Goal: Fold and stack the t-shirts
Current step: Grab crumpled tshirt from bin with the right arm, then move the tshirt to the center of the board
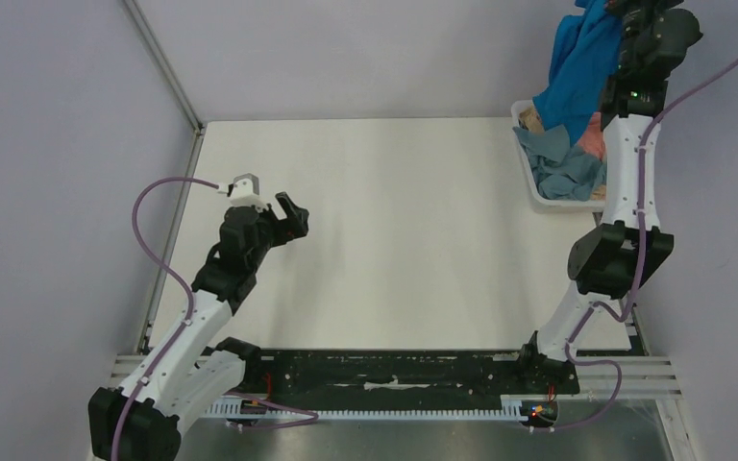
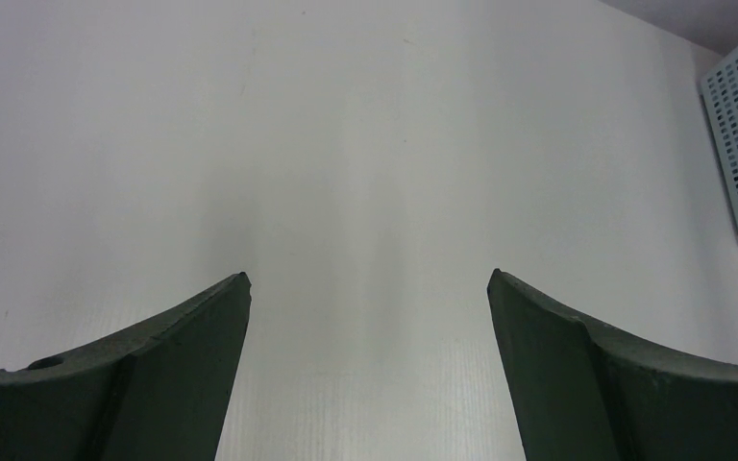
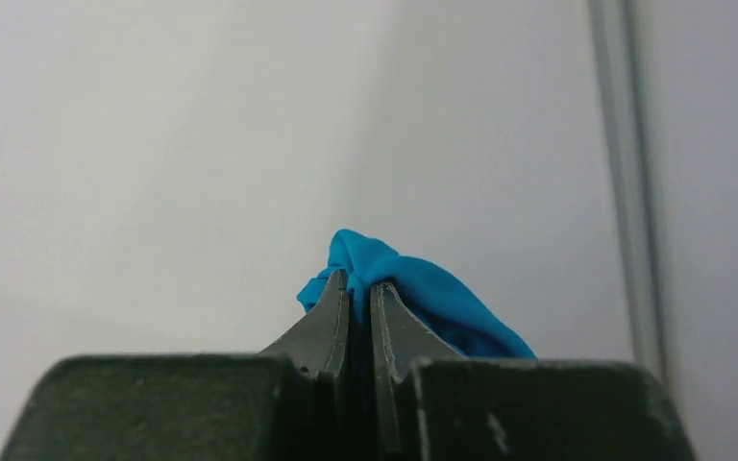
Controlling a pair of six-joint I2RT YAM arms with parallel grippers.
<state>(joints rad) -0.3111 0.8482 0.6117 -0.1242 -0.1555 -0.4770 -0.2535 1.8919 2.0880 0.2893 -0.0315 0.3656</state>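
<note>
Blue t-shirt [image 1: 579,62] hangs in soft crumpled folds from right pincer [image 3: 359,281].

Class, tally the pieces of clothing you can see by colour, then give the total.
bright blue garment, gripped by the right hand: 1
grey-blue garment, in the basket: 1
pink garment, in the basket: 1
tan garment, in the basket: 1
Total: 4

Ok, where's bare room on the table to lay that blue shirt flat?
The table is bare from the left gripper across to the basket, far edge to near edge. Crowded at far right: basket of clothes, right gripper holding the blue shirt above it.
</note>
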